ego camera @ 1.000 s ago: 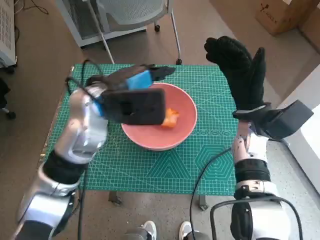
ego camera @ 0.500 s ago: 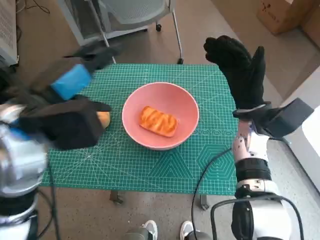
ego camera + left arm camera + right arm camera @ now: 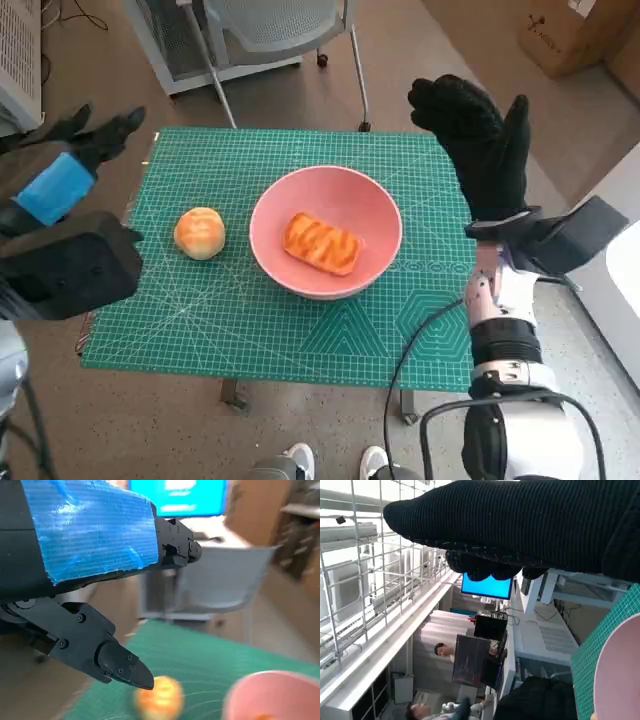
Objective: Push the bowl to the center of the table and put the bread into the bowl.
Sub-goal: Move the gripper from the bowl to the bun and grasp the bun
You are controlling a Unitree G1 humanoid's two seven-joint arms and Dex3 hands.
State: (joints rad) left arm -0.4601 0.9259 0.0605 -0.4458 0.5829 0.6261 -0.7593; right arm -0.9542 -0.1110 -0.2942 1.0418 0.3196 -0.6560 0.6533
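A pink bowl stands near the middle of the green cutting mat. An oblong glazed bread lies inside it. A round bun sits on the mat to the bowl's left, and shows blurred as the bun beside the bowl's rim in the left wrist view. My left hand is off the table's left edge, holding nothing, fingers apart. My right hand is raised at the mat's far right corner, fingers spread and empty.
An office chair stands beyond the table's far edge. A cardboard box is on the floor at the back right. Someone's shoes show below the near edge. People sit far off in the right wrist view.
My left hand has drawn back from over the bowl, leftwards off the table, leaving the bread lying in the bowl. The round bun came into view. The right hand has not moved.
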